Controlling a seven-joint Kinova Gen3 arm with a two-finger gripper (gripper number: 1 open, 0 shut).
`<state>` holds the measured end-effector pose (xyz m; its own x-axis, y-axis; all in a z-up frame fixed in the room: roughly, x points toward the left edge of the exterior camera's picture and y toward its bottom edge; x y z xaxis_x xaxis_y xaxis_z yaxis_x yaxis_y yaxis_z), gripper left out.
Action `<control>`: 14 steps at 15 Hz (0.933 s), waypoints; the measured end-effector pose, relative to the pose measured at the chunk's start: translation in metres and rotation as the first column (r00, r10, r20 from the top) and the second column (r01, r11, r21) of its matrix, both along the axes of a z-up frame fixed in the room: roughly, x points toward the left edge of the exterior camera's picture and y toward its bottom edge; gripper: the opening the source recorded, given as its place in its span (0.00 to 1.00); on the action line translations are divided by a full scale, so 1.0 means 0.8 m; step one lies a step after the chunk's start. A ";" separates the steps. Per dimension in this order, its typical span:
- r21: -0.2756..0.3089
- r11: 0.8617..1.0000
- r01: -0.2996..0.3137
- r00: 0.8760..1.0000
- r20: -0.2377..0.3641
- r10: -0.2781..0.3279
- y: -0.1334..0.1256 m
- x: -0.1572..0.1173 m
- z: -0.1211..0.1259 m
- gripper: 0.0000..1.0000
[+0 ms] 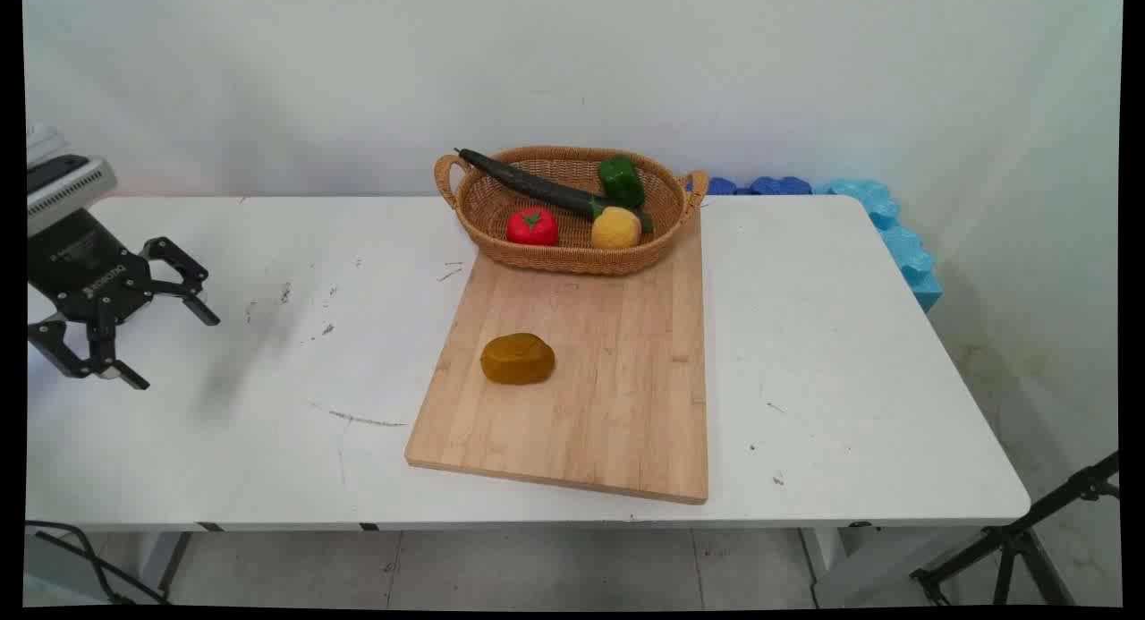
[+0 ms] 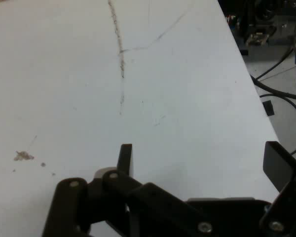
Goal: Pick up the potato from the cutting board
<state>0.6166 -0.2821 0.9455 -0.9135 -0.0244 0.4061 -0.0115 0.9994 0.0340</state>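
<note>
Main view shows the gripper (image 1: 165,343) with jaws released and empty over the table's (image 1: 268,441) left edge, well apart from the brown lump (image 1: 517,359) on the cutting board (image 1: 608,405); descending here risks striking bare table.

A wicker basket (image 1: 572,258) holding a cucumber (image 1: 528,183), green pepper (image 1: 621,181), tomato (image 1: 532,227) and lemon (image 1: 615,228) sits at the far end of a wooden board (image 1: 599,405), a brown lump (image 1: 517,359) nearer on it, on the white bench (image 1: 850,378).

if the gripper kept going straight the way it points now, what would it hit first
Probably just the bare white table: the open black gripper looks down at an empty scuffed patch near its edge, though its height is unclear.
</note>
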 end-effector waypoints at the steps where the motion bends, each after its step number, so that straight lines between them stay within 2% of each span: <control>1: 0.000 1.000 -0.005 1.000 -0.001 0.005 -0.002 -0.002 0.000 1.00; 5: -0.004 0.999 -0.043 0.999 -0.009 0.043 -0.013 -0.018 0.001 1.00; 8: -0.004 0.995 -0.099 0.995 -0.018 0.099 -0.023 -0.040 0.003 1.00; 14: -0.005 0.974 -0.228 0.973 -0.043 0.228 -0.045 -0.109 0.000 1.00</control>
<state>0.5298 -0.3182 0.9454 -0.8665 -0.2259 0.4451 -0.2381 0.9708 0.0293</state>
